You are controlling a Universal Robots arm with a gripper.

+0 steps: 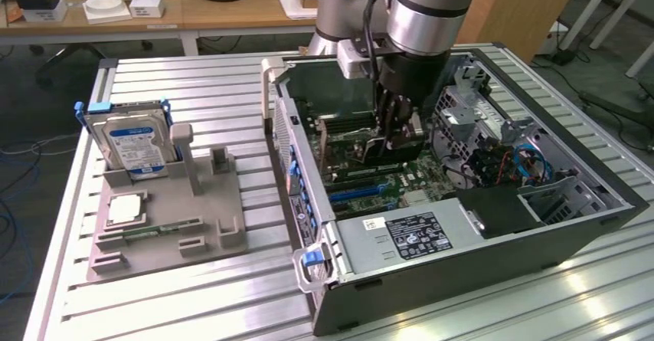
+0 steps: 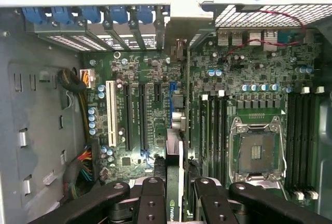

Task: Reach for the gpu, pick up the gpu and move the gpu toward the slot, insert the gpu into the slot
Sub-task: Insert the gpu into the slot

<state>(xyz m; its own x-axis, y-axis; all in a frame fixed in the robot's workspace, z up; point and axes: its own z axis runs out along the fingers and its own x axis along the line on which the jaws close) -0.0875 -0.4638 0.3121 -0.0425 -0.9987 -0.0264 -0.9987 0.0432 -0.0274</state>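
Observation:
My gripper (image 1: 397,138) reaches down into the open computer case (image 1: 572,226), over the green motherboard (image 1: 409,176). It is shut on the gpu (image 1: 384,151), a thin dark card held on edge. In the wrist view the gpu (image 2: 175,149) runs edge-on away from the gripper (image 2: 176,187), between the two black fingers (image 2: 153,185), with a green logo near the grip. The card hangs in line with the blue slot (image 2: 173,92) on the board. I cannot tell whether its lower edge touches the slot.
A silver blue-labelled hard drive (image 1: 133,145) stands in the grey fixture (image 1: 204,226) at the exterior view's left, with a narrow green memory stick (image 1: 158,228) lying on it. Inside the case are the power supply (image 1: 409,237), the processor socket (image 2: 257,151) and blue bracket latches (image 2: 88,14).

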